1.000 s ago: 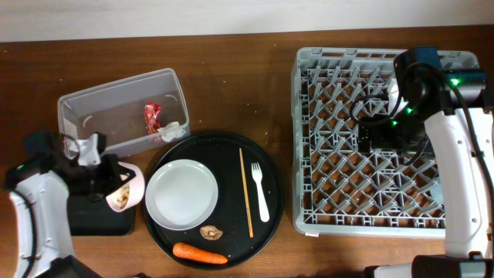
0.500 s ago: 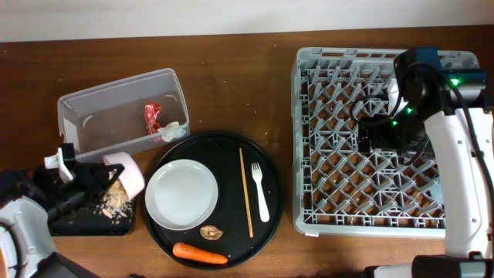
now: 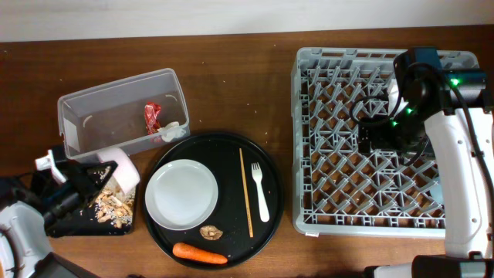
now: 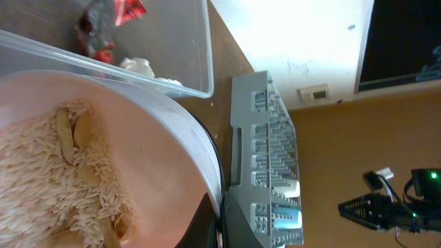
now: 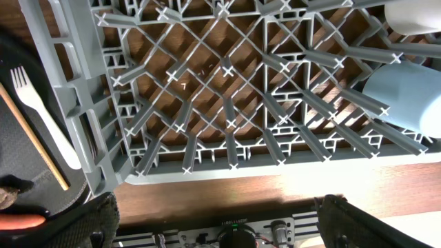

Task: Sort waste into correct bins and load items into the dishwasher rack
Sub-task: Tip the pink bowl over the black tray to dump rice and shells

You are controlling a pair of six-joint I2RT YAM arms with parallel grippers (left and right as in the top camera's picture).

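Tilting over the black tray [image 3: 83, 227], the bowl [image 3: 121, 168] crowds the tub [image 3: 114, 123]'s edge.

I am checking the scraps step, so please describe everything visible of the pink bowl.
The pale pink bowl is round, smooth, plastic-looking. The left claw grips its rim and holds it tipped steeply over the shallow black tray, beside the clear tub. Beige rice-like scraps lie inside it; more lie on the tray below.
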